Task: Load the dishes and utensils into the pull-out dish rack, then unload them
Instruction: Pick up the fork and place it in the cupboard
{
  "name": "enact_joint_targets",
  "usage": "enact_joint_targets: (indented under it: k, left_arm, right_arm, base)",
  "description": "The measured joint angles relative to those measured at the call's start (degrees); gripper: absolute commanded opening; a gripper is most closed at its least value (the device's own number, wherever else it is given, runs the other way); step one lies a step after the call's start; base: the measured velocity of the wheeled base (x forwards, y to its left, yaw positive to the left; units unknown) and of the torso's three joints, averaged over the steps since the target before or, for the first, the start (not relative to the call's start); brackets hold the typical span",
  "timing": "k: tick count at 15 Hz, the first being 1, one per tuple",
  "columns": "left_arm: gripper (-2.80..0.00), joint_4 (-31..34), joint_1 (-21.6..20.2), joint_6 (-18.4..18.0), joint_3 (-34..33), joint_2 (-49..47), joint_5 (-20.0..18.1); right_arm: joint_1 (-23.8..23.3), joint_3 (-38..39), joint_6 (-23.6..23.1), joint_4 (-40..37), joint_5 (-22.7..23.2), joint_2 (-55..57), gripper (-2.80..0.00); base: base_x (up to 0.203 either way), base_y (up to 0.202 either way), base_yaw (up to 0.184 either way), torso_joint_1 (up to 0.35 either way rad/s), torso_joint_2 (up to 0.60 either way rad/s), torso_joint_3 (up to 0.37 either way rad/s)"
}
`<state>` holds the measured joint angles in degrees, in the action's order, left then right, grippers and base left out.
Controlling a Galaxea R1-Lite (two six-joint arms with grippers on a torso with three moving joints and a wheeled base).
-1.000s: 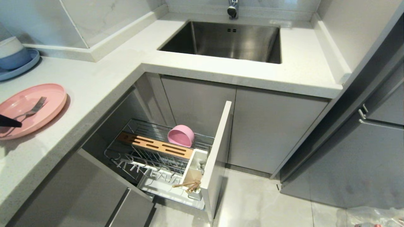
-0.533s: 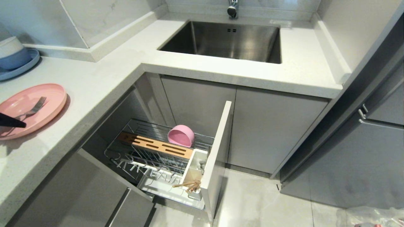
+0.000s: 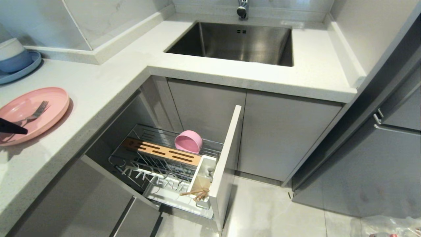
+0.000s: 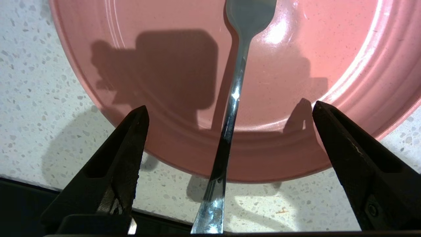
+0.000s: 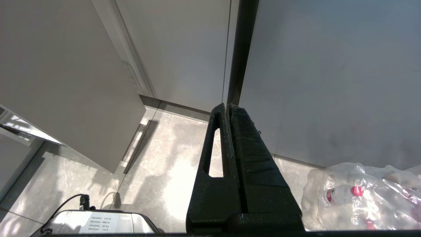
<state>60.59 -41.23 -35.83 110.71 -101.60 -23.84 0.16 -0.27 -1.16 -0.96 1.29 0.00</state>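
Left hand (image 4: 230, 110) barely shifted, still open astride fork (image 4: 232, 98), plate (image 4: 171, 82) unmoved

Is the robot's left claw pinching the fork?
No, the left gripper is wide open, with the fork lying untouched between its fingers on the pink plate.

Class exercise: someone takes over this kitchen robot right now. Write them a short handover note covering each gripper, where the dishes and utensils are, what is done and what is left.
Left gripper: open over the near rim of the pink plate on the countertop, fingers either side of the fork handle, not gripping it.
Right gripper: shut, held still well above the floor.
In the pull-out dish rack: pink bowl on its side behind the wooden strip, chopsticks in the white utensil cup.
Fork lies on the plate, handle overhanging the rim.
Left, if loading: fork and plate into the rack, then unload everything.
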Motion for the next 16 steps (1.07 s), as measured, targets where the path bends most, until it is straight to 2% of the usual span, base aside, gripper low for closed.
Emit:
enact_joint_targets:
  k: [1, 16]
  left_arm:
    - [-2.80, 0.11, 0.02, 0.01, 0.00, 0.00, -0.02]
    - [-2.80, 0.24, 0.22, 0.79, -0.07, 1.13, -0.11]
  right_arm:
    - [0.00, 0.00, 0.00, 0.00, 0.00, 0.00, -2.80]
    - [0.00, 0.00, 0.00, 0.00, 0.00, 0.00, -2.80]
  base:
    - [0.000, 0.000, 0.000, 0.000, 0.00, 0.000]
    - [0.000, 0.000, 0.000, 0.000, 0.00, 0.000]
